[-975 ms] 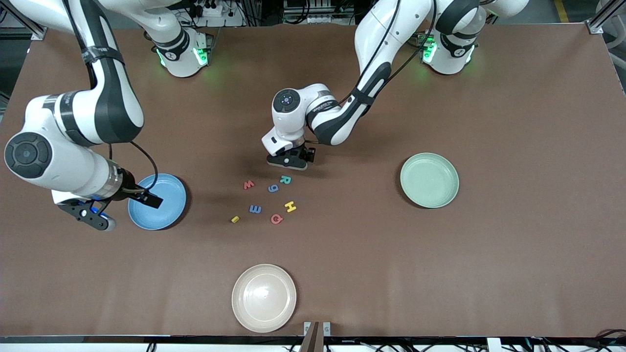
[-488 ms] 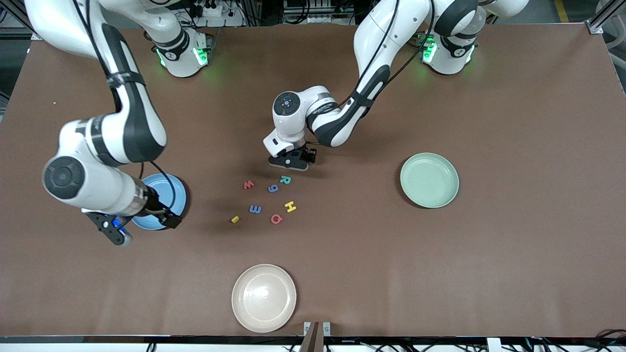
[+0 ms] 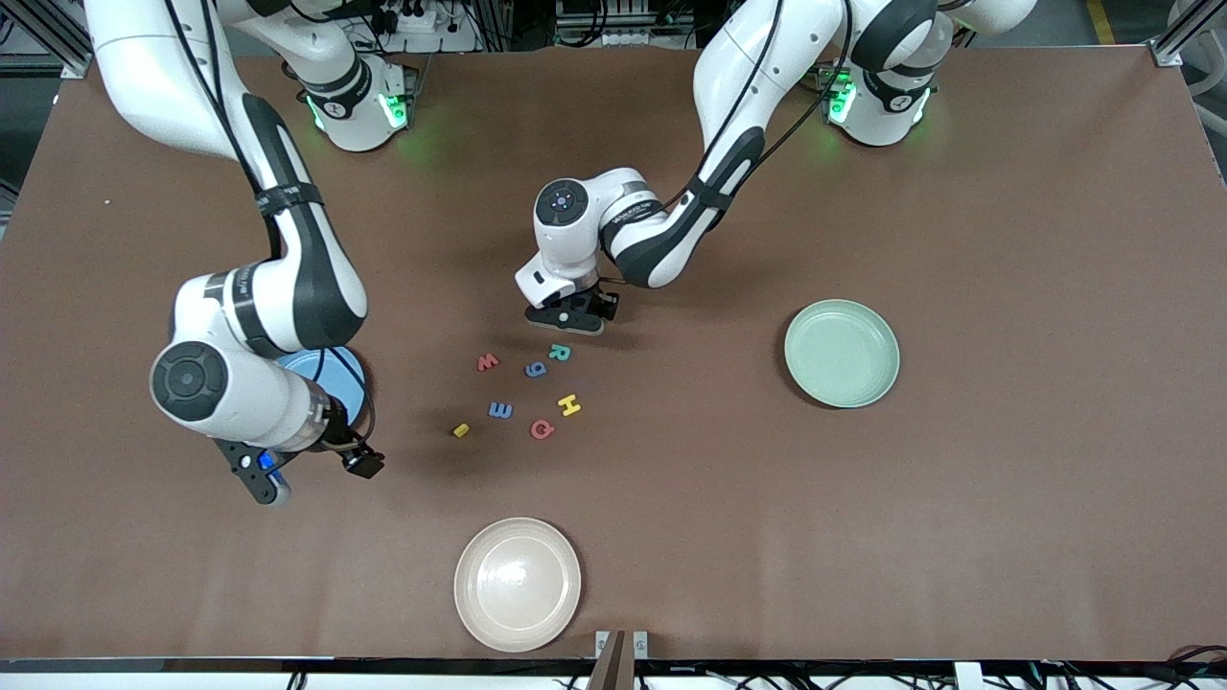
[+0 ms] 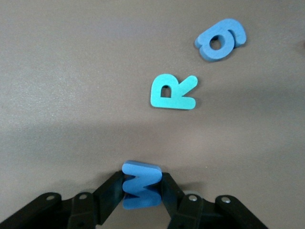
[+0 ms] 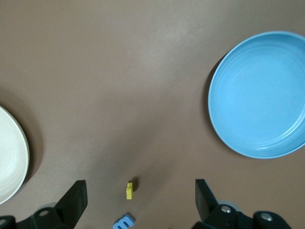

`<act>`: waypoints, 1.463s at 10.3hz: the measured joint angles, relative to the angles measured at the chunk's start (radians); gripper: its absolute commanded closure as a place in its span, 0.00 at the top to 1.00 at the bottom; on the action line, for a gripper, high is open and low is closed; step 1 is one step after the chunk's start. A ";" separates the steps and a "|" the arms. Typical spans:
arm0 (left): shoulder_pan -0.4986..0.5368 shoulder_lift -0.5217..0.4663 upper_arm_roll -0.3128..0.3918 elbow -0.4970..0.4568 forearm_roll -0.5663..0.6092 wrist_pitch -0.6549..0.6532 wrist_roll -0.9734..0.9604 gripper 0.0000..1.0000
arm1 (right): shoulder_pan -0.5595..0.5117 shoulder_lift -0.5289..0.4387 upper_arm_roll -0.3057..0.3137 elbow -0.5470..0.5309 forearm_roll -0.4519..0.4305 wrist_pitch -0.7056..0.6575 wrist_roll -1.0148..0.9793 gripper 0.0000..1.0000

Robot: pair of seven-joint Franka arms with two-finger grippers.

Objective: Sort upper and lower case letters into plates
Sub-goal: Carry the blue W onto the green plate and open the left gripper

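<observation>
— Letters: where do they lie?

— Seven sit loose on the bench near its middle, between the blue plate [image 3: 337, 362] and the green plate [image 3: 842, 353]. A teal R [image 3: 560, 353] and a blue g [image 3: 535, 369] lie farthest from the front camera, with a red w [image 3: 488, 362] beside them toward the right arm's end. Nearer the front edge come a blue letter [image 3: 499, 410], a yellow H [image 3: 569, 404], a red Q [image 3: 543, 429] and a small yellow piece [image 3: 461, 430].

— And the left gripper?

— The left gripper [image 4: 141, 191] is low over the bench just beside the R [image 4: 172, 92], and its fingers [image 4: 110, 193] pinch a blue W [image 4: 141, 184] lying flat between them.

— The right one?

— The right gripper [image 3: 312, 462] hangs over bare bench near the blue plate, on its front-edge side. Its fingers [image 5: 72, 200] are spread wide with nothing between them; its wrist camera looks down on the yellow piece [image 5: 129, 190] and the blue plate [image 5: 259, 93].

— Anything in the plates?

— I see no letter in the green plate; the blue plate is partly covered by the right arm in the front view, but bare from the wrist. A beige plate [image 3: 518, 584] sits near the front edge.
</observation>
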 measured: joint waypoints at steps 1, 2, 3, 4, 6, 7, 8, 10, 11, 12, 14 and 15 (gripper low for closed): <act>0.000 0.000 0.000 0.001 0.000 -0.005 0.000 0.00 | 0.007 0.010 0.000 0.001 0.000 0.010 0.029 1.00; 0.000 0.000 0.000 0.004 0.000 -0.021 0.000 0.00 | 0.008 0.015 0.000 0.001 0.000 0.015 0.047 1.00; 0.000 -0.001 0.000 0.010 0.000 -0.045 0.000 0.00 | 0.008 0.017 0.000 0.001 0.000 0.016 0.055 1.00; 0.001 -0.007 0.000 0.018 0.000 -0.083 0.000 0.00 | 0.010 0.020 0.000 0.001 0.000 0.017 0.059 1.00; 0.008 -0.029 0.000 0.027 0.000 -0.181 0.009 0.00 | 0.024 0.031 0.001 0.002 0.000 0.030 0.066 1.00; 0.016 -0.046 0.000 0.028 -0.001 -0.221 0.027 0.00 | 0.030 0.039 0.001 0.002 0.000 0.037 0.070 1.00; 0.026 -0.066 -0.001 0.028 -0.002 -0.264 0.066 0.00 | 0.035 0.048 0.001 0.002 0.001 0.048 0.077 1.00; 0.077 -0.120 0.001 0.031 -0.007 -0.396 0.226 0.00 | 0.042 0.068 0.001 0.002 0.010 0.095 0.087 1.00; 0.116 -0.151 0.002 0.031 -0.009 -0.475 0.317 0.00 | 0.046 0.078 0.002 0.002 0.035 0.123 0.087 1.00; 0.160 -0.178 0.003 0.028 -0.009 -0.545 0.411 0.00 | 0.052 0.089 0.002 0.000 0.065 0.138 0.087 1.00; 0.249 -0.218 0.007 -0.011 -0.009 -0.595 0.537 0.00 | 0.077 0.105 0.003 -0.022 0.087 0.144 0.091 1.00; 0.299 -0.235 0.007 -0.050 -0.009 -0.589 0.581 0.00 | 0.095 0.111 0.003 -0.047 0.087 0.163 0.100 1.00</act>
